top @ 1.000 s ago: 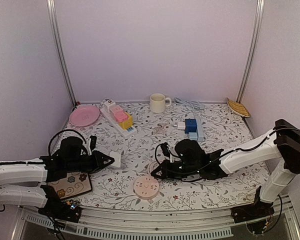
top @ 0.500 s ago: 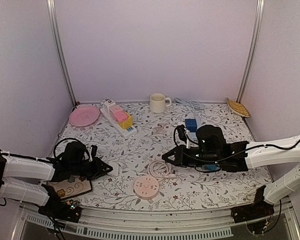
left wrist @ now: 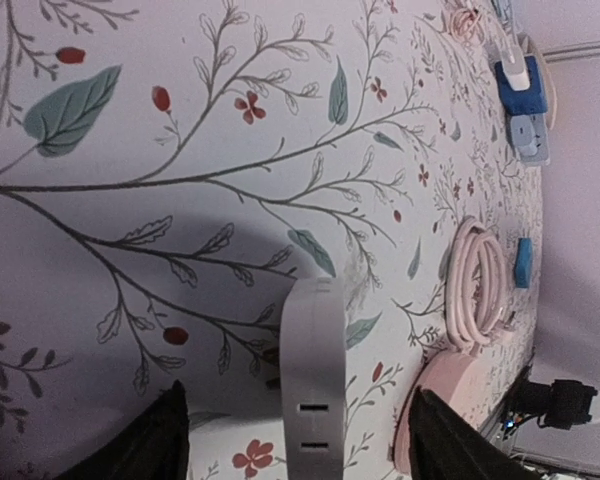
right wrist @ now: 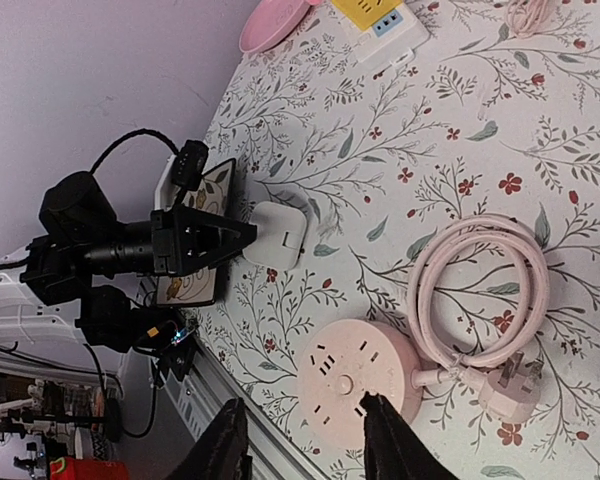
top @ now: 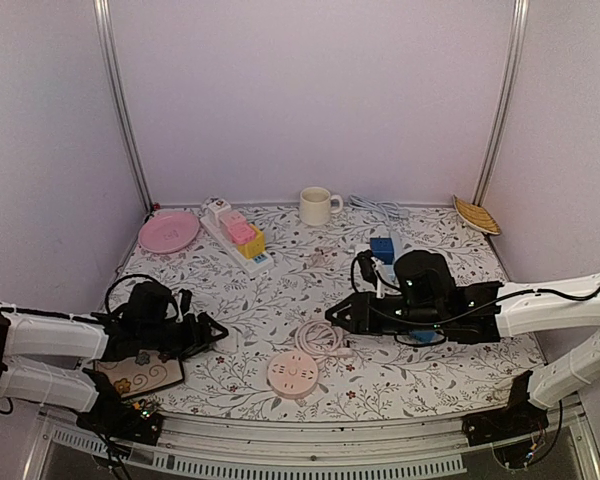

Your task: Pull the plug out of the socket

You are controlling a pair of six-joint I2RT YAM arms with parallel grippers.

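Your left pincer (top: 216, 332) has let go and now stands wide around the white plug (left wrist: 312, 390), which rests on the table (top: 430, 370), apart from the pink socket (top: 293, 373). Your right pincer (top: 332, 312) has opened partway, empty, near the coiled cord (top: 320, 338).

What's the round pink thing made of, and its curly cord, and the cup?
The round pink socket looks like hard plastic, smooth and matte, with moulded slots. The pink cord is probably rubbery plastic, since it bends into loops. The cup is likely glazed ceramic, cream-coloured; too small to be sure.
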